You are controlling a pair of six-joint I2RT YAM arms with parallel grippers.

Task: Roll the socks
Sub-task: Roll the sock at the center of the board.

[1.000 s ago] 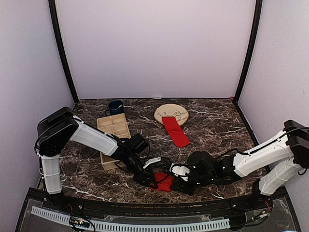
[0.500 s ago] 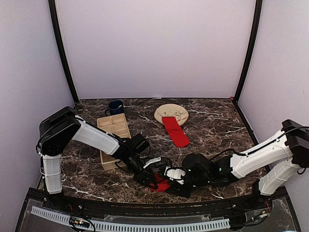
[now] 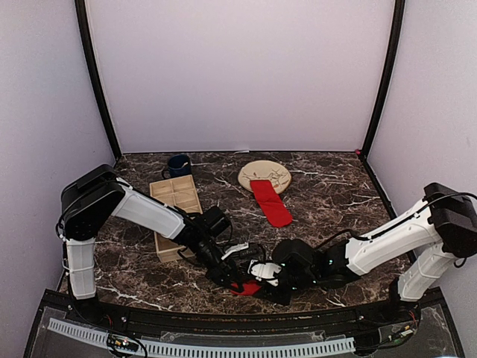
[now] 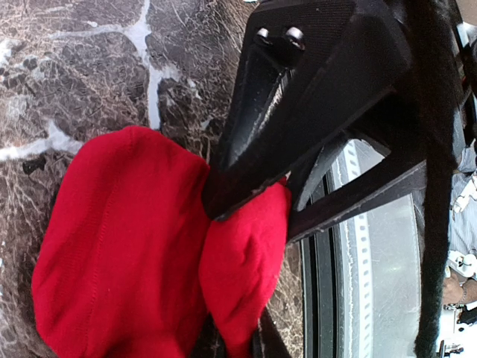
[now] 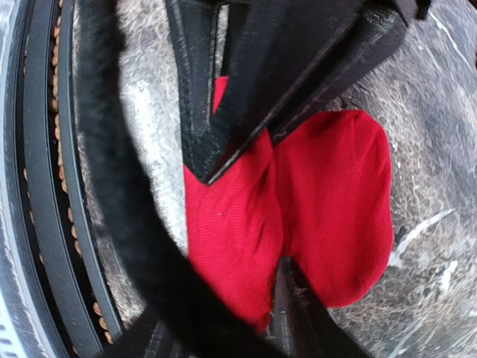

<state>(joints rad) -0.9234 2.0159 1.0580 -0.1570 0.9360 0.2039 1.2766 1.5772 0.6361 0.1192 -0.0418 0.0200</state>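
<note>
One red sock (image 3: 248, 288) lies bunched on the marble near the front edge, between both grippers. My left gripper (image 3: 232, 279) is shut on a fold of it; in the left wrist view the fold (image 4: 242, 261) sits pinched between the fingers. My right gripper (image 3: 262, 282) is closing on the same sock; in the right wrist view the fold (image 5: 231, 231) is between its fingers, with the rest of the sock (image 5: 335, 201) lying beside it. The second red sock (image 3: 270, 201) lies flat, its far end on the beige plate (image 3: 265, 174).
A wooden compartment tray (image 3: 175, 205) lies at the left, partly under my left arm. A dark blue mug (image 3: 179, 165) stands behind it. The table's front rail (image 3: 201, 347) runs just below the grippers.
My right gripper has moved left toward the left gripper, bunching the sock. Less red shows now. The left arm has hardly moved.
</note>
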